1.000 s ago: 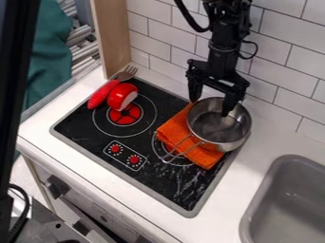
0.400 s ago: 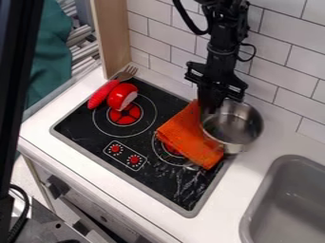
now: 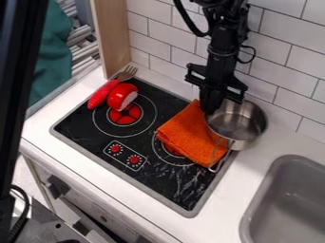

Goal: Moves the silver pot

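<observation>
Hanging down in the camera view, the black gripper [image 3: 209, 110] has its fingers drawn together on the rim of the silver pot [image 3: 240, 124], pinching it at the side nearest the cooktop. The bowl of the pot lies just to the right of the fingertips and slightly below them, its open mouth facing up; whether its base rests on anything cannot be told. Its wire handle [image 3: 219, 161] slants down below the gripper, across the edge of an orange cloth [image 3: 189, 133]. This cloth, spread over part of the black cooktop [image 3: 181, 185], occupies the area directly below and to the left of the fingers, covering part of a burner ring

Further left of the gripper, well apart from it, a red round toy [image 3: 120, 98] with a pale face sits on the other burner, beside a red-handled fork [image 3: 103, 93]. Two red knobs [image 3: 134, 160] lie lower left, beyond the cloth. Obstacles bound the area: a white tiled wall [image 3: 285, 71] stands close behind the gripper, a wooden panel [image 3: 109, 38] rises to its upper left, and a grey sink [image 3: 289, 204] is sunk into the white counter [image 3: 244, 178] at its lower right, apart from the pot
</observation>
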